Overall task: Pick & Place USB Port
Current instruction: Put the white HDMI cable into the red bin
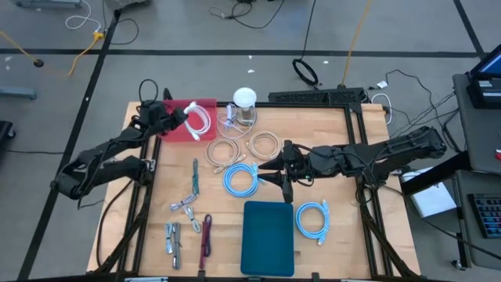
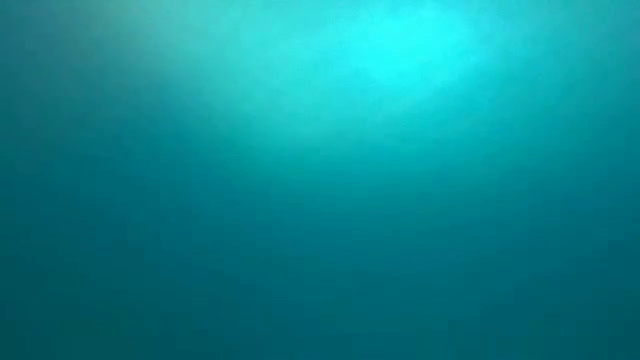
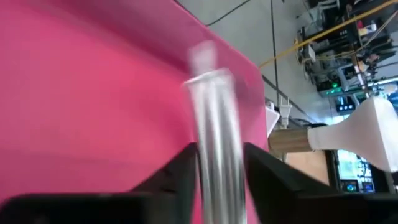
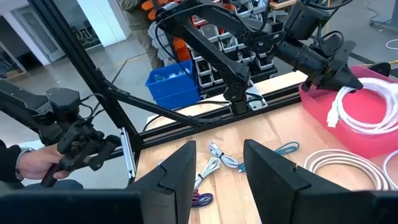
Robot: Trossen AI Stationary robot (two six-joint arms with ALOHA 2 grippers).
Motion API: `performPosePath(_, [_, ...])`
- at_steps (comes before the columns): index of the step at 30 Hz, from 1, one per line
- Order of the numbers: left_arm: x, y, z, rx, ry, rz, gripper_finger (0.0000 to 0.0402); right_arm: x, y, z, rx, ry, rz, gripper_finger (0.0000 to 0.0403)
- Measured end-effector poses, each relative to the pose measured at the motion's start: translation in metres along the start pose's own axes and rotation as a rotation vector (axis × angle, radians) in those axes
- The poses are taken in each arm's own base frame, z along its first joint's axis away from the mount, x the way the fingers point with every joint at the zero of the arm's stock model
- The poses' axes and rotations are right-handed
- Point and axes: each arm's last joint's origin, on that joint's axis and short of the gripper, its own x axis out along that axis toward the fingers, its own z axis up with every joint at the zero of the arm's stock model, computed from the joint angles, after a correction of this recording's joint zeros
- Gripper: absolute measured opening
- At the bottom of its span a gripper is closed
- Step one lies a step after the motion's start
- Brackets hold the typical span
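Low view wholly blank teal; coiled white cable between left pincer (image 3: pixel 219 177) fingers blurred, end cropped.

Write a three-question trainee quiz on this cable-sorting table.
1. True or false: the left gripper is over the pink bin.
2. What does the left gripper hold? A) a blue cable B) a white cable C) nothing
3. Fill in: the right gripper, fingers apart, sits beside the coiled ____ cable.

Key: 1 true; 2 B; 3 blue.
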Motion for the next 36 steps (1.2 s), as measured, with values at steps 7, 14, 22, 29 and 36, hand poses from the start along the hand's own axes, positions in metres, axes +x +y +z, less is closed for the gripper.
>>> performPosePath(7, [0.000,-0.001,0.001,-0.033,-0.013,0.002,0.0255,0.000,0.000,0.000,0.001,-0.003,0.001,0.0130])
performPosePath(14, [-0.001,-0.008,0.006,-0.057,-0.027,0.006,0.0212,0.000,0.000,0.000,0.005,-0.003,0.001,0.0130])
performPosePath(22, [-0.007,-0.028,0.024,0.067,-0.098,0.020,0.0031,0.000,0.000,0.000,0.006,-0.003,0.001,0.0130])
performPosePath(29, [-0.019,-0.061,0.046,0.138,-0.074,-0.072,0.0017,0.000,0.000,0.000,0.006,-0.003,0.001,0.0130])
performPosePath(36, [-0.046,-0.108,0.038,0.391,0.283,-0.249,0.0006,0.000,0.000,0.000,0.005,-0.003,0.001,0.0130])
